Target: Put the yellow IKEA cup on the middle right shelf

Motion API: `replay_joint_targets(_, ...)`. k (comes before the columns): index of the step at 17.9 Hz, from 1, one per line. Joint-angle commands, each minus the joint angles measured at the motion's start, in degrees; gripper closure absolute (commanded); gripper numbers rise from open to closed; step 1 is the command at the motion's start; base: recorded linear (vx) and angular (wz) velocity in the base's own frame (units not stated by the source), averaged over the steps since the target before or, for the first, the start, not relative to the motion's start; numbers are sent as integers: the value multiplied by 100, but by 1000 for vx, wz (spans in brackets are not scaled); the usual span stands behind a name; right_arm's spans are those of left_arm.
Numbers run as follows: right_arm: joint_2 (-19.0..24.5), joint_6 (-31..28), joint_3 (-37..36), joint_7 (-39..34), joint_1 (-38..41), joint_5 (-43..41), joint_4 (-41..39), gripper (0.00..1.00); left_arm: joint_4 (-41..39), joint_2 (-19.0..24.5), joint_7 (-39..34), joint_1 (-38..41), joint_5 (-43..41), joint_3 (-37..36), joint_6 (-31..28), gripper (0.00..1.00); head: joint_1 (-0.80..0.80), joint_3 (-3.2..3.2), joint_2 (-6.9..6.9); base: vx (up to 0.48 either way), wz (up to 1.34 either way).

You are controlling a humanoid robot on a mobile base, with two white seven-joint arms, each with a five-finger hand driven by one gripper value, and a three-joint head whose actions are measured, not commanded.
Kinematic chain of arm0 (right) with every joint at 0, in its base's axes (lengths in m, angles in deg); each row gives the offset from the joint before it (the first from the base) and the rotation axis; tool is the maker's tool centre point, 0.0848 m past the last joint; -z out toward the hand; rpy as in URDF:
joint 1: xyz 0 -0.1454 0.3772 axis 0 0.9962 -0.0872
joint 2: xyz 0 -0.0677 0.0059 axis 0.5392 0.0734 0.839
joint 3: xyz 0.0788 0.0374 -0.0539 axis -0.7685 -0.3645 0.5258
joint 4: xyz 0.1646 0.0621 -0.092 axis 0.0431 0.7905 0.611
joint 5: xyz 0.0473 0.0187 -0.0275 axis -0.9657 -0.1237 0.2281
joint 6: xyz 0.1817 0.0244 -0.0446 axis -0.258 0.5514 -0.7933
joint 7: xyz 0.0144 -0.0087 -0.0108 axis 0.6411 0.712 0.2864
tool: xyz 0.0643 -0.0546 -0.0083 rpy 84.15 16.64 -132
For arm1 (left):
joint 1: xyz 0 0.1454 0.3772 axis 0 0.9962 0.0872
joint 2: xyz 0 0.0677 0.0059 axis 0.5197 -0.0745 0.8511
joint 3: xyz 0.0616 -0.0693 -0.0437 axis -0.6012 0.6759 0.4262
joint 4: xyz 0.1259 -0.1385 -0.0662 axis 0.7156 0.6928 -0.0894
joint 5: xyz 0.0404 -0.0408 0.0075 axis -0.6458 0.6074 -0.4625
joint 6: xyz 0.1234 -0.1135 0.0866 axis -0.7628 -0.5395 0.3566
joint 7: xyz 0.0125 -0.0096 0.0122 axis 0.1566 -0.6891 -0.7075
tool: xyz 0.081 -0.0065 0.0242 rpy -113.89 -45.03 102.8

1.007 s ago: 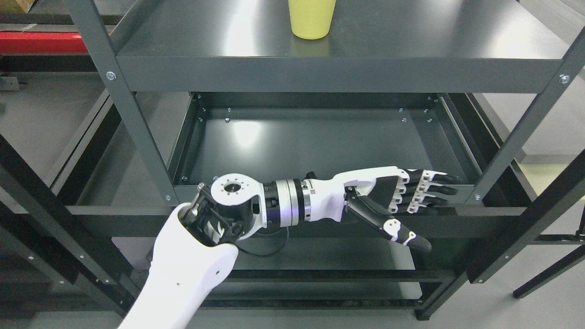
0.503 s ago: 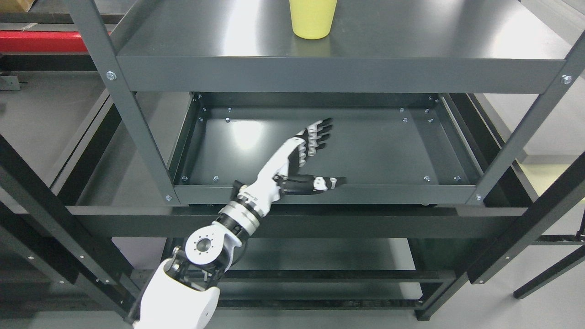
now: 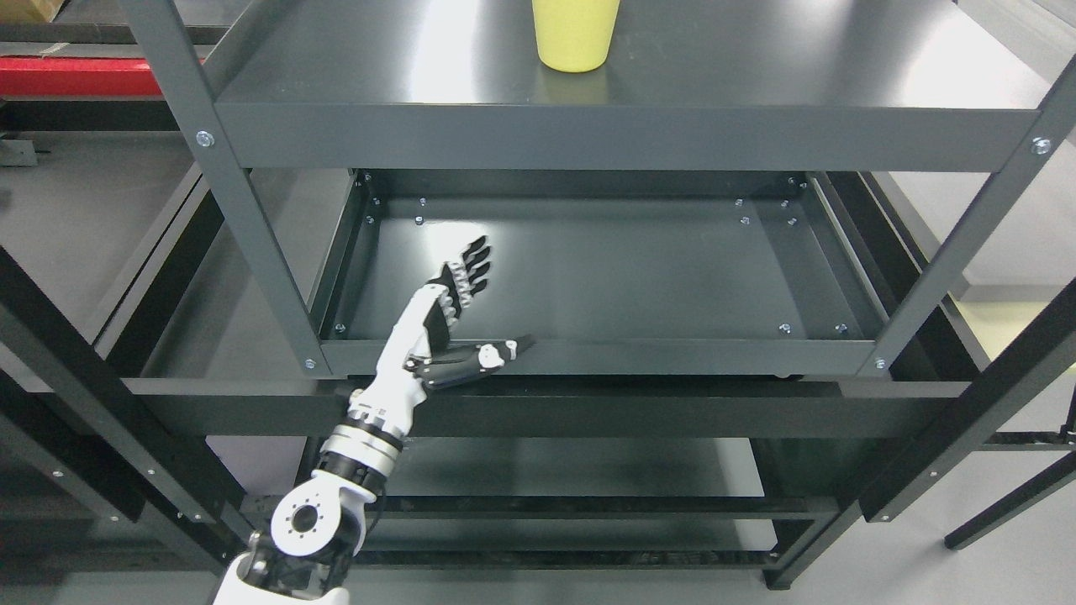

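A yellow cup stands upright on the upper dark shelf, near its middle, with its top cut off by the picture's edge. My left hand is open and empty, fingers stretched out and thumb spread to the right. It sits low at the front left of the shelf below, far under the cup and to its left. The left forearm comes up from the bottom left.
Dark metal uprights frame the rack at left and right. A black crossbar runs in front under the lower shelf. More shelf levels lie beneath. A red object lies at the far left.
My left hand has swung from the front right of the lower shelf to its front left and drawn back toward me, staying open. The cup has not moved.
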Motion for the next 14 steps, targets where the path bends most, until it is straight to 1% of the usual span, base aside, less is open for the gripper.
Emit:
replay_joint_targets(1,-100,-5,97,3,79,-141,0,0,-379,100,-81,288,-121,983,0,1,0,0,0,0,0)
replay_joint_targets(6,-100,-5,97,3,79,-141,0,1,-370,100,-72,112,-121,878,-79,2,0,0,0,0,0)
replay_joint_targets(14,-100,-5,97,3,79,-141,0,1,-353,100,-89,129,-121,860,-88,2,0,0,0,0,0)
